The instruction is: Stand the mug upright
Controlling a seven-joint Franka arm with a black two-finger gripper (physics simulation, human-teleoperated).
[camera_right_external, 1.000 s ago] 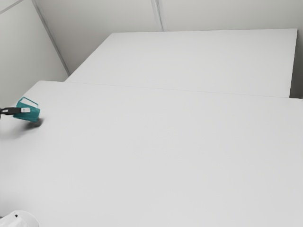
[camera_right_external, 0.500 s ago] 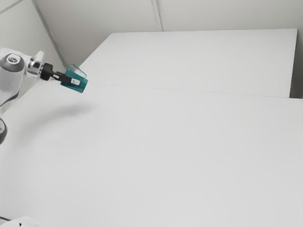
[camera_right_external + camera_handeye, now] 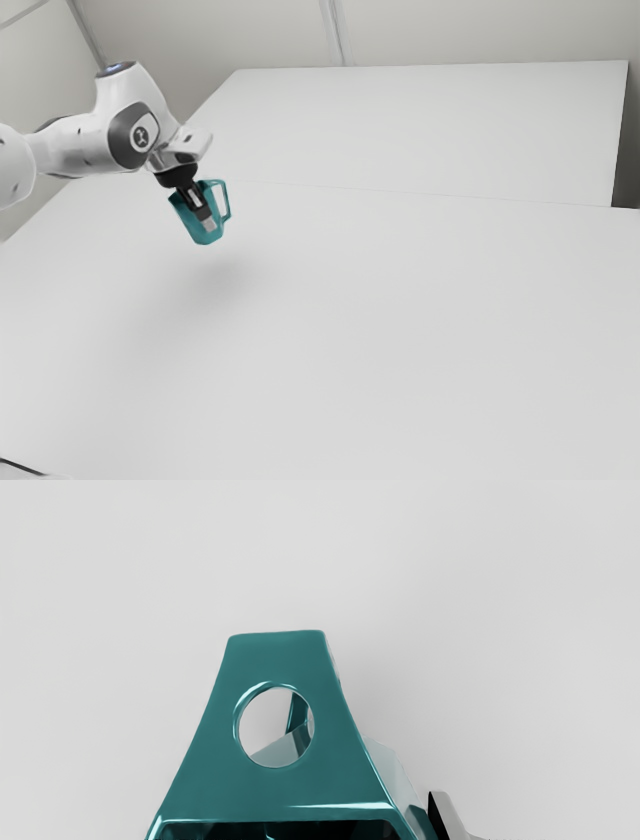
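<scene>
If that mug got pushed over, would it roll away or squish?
The mug looks stiff, with crisp edges, so it probably won't squish. Its sticking-out handle would likely stop it rolling far. Its shiny surface might be slippery.

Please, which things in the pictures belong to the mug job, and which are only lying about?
For the job:
- teal mug, tilted and held above the table
- gripper, shut on the mug
- white table, probably where the mug will stand

Not for the job:
- dark cable near the exterior view's lower-left corner
- white surface behind the table
</scene>
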